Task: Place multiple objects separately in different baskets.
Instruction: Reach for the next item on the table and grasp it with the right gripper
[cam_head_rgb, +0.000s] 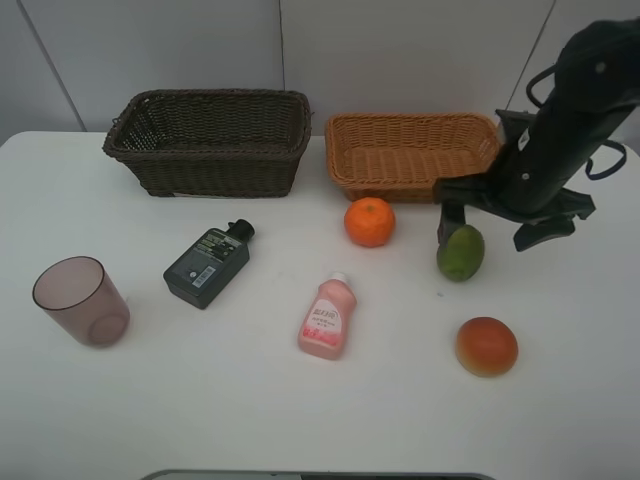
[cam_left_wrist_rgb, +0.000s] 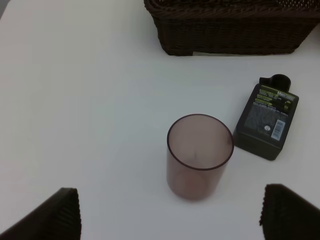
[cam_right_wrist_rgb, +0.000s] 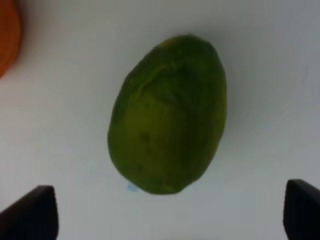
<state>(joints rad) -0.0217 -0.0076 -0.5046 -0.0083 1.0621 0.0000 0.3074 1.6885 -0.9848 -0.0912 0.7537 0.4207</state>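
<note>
Green lime-like fruit (cam_right_wrist_rgb: 167, 114) — lay right of desk centre before the tan basket (cam_head_rgb: 380, 183), just beneath the nearer right gripper (cam_right_wrist_rgb: 167, 212), whose jaws gaped wide, empty, spanning its short width — long axis crosswise.

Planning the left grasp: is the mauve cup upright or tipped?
Upright. The mauve cup stands on its base, round rim facing up in the left wrist and high views; it looks empty.

I'm seeing the white tabletop (cam_head_rgb: 200, 410) carrying a dark basket (cam_head_rgb: 210, 168), tan basket (cam_head_rgb: 385, 186), mauve cup (cam_head_rgb: 82, 300), green bottle (cam_head_rgb: 205, 264), pink bottle (cam_head_rgb: 325, 320), orange (cam_head_rgb: 370, 221), lime (cam_head_rgb: 460, 252) and red-orange fruit (cam_head_rgb: 487, 346).
</note>
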